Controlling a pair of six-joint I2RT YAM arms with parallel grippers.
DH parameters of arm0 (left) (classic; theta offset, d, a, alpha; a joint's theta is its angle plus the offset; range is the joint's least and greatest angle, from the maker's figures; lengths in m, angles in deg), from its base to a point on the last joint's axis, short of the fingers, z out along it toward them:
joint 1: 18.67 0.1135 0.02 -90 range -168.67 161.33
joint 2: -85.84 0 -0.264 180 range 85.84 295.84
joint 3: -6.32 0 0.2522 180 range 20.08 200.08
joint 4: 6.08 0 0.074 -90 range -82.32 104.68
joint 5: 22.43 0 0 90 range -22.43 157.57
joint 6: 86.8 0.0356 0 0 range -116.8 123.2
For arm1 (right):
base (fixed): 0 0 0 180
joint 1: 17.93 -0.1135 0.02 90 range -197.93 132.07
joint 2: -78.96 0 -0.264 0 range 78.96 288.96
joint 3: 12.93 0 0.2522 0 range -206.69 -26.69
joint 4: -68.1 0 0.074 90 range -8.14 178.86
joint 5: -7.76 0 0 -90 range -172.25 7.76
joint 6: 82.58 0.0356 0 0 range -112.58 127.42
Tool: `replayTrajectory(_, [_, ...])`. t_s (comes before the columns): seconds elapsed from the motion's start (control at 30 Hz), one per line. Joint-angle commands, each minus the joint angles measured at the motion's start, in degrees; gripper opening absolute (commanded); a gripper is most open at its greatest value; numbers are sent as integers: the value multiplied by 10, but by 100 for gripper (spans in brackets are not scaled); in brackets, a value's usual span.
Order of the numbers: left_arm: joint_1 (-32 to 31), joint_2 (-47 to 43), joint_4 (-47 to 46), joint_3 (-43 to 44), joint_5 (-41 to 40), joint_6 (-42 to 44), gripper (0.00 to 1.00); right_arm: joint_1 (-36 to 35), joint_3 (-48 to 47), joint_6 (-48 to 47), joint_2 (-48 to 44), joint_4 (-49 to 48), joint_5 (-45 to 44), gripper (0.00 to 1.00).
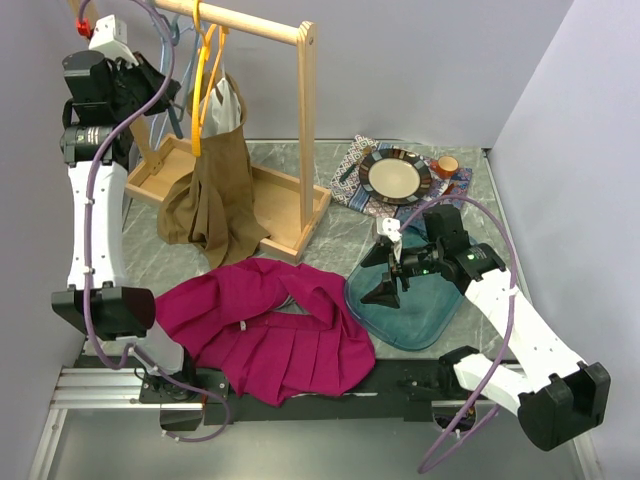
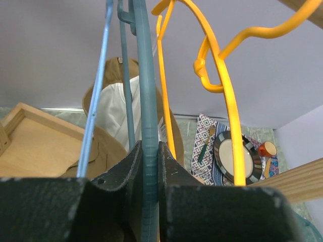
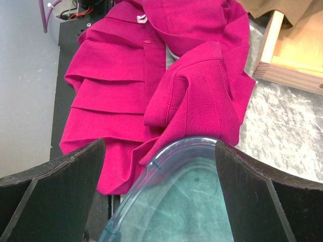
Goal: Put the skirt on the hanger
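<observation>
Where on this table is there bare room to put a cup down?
Best patch: bare grey marble tabletop between the wooden garment rack's base, the patterned cloth and the translucent teal mat. A narrower strip lies between that base and the magenta pleated skirt, beside the left arm. Crowded: the front middle under the skirt, the back right with the striped plate.

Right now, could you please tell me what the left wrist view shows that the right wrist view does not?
Only the left wrist view shows the left gripper shut on the teal hanger, an orange hanger beside it, and the plate far beyond. Only the right wrist view shows the magenta skirt lying crumpled, the teal mat overlapping its edge, and the right gripper open above them. Both show the wooden rack base and some of the brown garment.
</observation>
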Motion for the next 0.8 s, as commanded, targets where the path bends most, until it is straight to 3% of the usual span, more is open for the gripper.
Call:
replayTrajectory(0.0, [1,-60,-74,-11,-31,17,1,4,-11,-12,2,1,11,95])
replayTrajectory(0.47, [1,-158,-61,-128,-41,22,1,4,-12,-14,2,3,9,95])
replayTrajectory(0.77, [1,-329,-47,-258,-54,6,1,4,-12,-23,3,10,11,95])
